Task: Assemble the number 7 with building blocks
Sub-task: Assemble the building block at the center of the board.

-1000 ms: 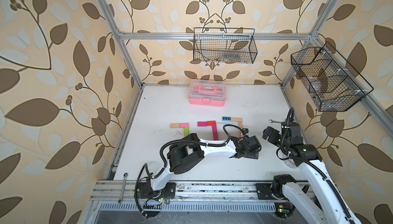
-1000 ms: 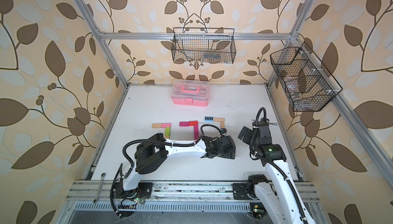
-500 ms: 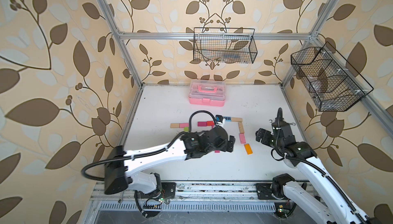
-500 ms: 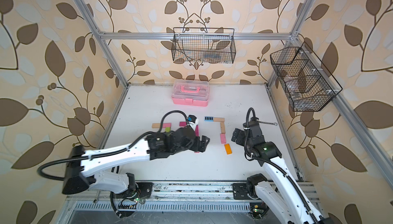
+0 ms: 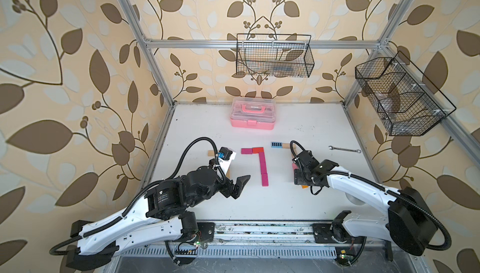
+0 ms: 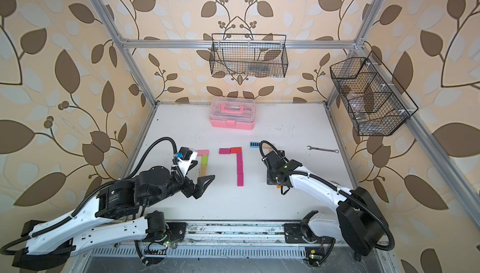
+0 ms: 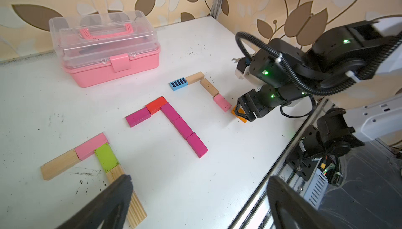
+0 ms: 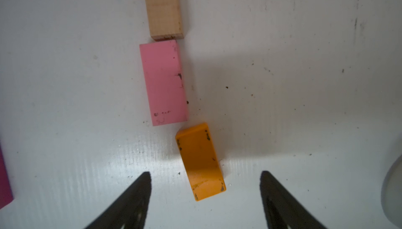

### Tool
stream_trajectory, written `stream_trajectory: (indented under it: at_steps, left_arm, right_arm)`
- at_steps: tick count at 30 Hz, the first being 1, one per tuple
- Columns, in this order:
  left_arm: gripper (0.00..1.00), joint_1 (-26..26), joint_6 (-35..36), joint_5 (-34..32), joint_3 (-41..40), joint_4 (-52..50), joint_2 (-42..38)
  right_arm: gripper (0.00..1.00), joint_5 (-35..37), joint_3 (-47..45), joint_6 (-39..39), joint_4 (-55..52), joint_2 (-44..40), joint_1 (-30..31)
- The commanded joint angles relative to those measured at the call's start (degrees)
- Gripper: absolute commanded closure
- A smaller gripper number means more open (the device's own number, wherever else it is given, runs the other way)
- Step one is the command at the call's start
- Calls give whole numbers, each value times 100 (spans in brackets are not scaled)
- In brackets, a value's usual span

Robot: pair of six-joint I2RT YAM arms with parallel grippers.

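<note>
Within the right claw (image 8: 205, 172) sits one orange block (image 8: 199, 160).

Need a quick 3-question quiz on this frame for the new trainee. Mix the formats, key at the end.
1. True or false: the orange block lies squarely in line with the light pink block next to it.
2. Which block forms the corner of the middle 7? A) red block B) lime green C) blue-striped
3. How many magenta blocks are in that 7?
Key: 1 false: it sits skewed, and the open right hand straddles its end without gripping. 2 A. 3 four.
</note>
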Motion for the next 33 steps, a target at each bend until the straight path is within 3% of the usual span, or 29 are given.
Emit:
stream_trajectory:
  at_steps: [1,6,14,27,33]
  left_arm:
    - [1,47,324,6,-134,170,-180]
    - [1,48,251,-86,-218,202,-121]
    - [1,57,293,-194,-209,274,149]
    - [1,52,445,-323,-284,496,133]
    - [1,57,489,-333,-311,566,133]
  right_arm:
    - [31,37,-54,-32,65,182,24]
    - [37,-462,-160,-335,344,320,-103]
    - [43,-700,-484,-529,422,199,-349]
    - [68,-739,-573,-523,490,23,-209]
    - [69,-738,-604,-476,522,-4,-103]
